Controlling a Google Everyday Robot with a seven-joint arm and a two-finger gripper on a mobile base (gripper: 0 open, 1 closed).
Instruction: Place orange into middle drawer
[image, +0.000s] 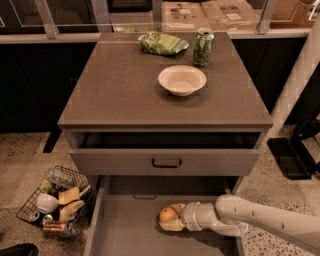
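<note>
The white arm (260, 220) comes in from the near right and lies low and nearly level, reaching left over the pulled-out middle drawer (125, 232). Its wrist section is thick and rounded, and the gripper (166, 217) at its end points left, sitting about halfway across the drawer and a little towards its far end. The pale fingers (172, 226) are clenched around the orange (167, 214), one on its far side and one on its near side, with the fruit's left face showing beyond them. The orange is round, so it favours no direction; it sits low over the grey drawer floor, though whether it touches the floor I cannot tell. Above, the upper drawer (165, 161) with the black handle stands slightly open. On the bench (120, 90) are a white bowl (181, 80), a green can (203, 48) and a green bag (163, 43) at the far edge. A wire basket (52, 200) of odds and ends sits on the floor to the left.
</note>
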